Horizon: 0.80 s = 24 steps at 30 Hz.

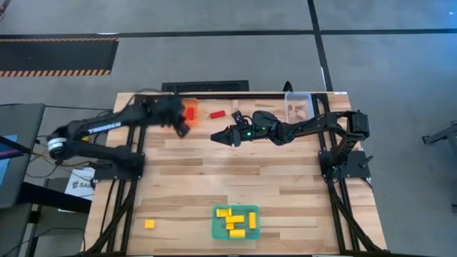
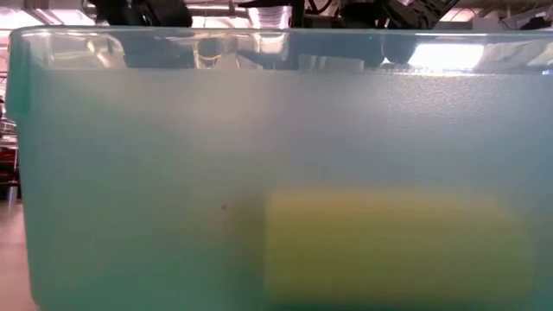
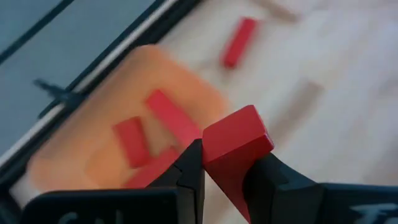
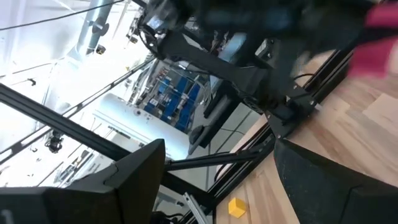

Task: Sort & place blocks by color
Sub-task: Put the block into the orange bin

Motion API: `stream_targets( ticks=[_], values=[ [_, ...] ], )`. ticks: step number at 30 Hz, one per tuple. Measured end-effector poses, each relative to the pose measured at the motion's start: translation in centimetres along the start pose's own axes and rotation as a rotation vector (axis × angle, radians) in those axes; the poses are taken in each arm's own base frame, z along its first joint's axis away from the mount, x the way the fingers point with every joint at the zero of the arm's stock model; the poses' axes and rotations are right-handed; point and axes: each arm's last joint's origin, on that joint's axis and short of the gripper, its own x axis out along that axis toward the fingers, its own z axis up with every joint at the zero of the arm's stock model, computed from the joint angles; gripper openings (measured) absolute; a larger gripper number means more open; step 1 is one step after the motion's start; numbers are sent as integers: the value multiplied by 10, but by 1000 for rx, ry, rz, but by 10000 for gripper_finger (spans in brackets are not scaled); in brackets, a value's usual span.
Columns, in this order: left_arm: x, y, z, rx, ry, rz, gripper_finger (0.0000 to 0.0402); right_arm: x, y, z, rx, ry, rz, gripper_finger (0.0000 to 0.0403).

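Note:
My left gripper [image 3: 224,171] is shut on a red block [image 3: 239,146] and hangs over the orange tray [image 3: 74,162], which holds several red blocks [image 3: 171,115]. In the high view the left gripper [image 1: 183,123] is at the table's far left, at the orange tray [image 1: 190,111]. Another red block [image 1: 216,113] lies flat on the table right of that tray. My right gripper [image 1: 216,137] is open near the table's middle and holds nothing; its fingers [image 4: 140,171] stand wide apart. Yellow blocks [image 1: 234,220] lie in the teal tray [image 1: 216,230]. My left gripper pinches the red block between its two fingers, on two opposite side faces. The block's free end [image 3: 239,127] sticks out past the fingertips. The fingers slant down from the table's left. The block is lifted clear, above the orange tray's near edge.
A clear tray [image 1: 298,95] with wood blocks stands at the far right. One yellow block [image 1: 149,223] lies alone near the near left edge. The teal tray's wall [image 2: 173,173] fills the low view, with a yellow block [image 2: 397,246] behind it. Bare wood lies between the trays.

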Motion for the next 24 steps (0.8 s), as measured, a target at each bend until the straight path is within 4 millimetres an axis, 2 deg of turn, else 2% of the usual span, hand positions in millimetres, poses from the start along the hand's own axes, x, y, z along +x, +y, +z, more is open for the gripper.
stream_targets(
  ticks=[4,8,14,19,24],
  values=[
    [34,47,5,-65,91,81,50,1,1,-2,8,4,2,321],
    [64,75,2,-156,170,66,50,2,4,-7,10,17,10,321],
    [98,93,-7,-185,265,154,50,3,5,-8,13,21,12,321],
    [109,98,-15,-215,341,213,52,3,6,-10,7,24,14,321],
    [109,99,-15,-223,346,255,115,3,6,-10,6,26,12,321]
  ],
)
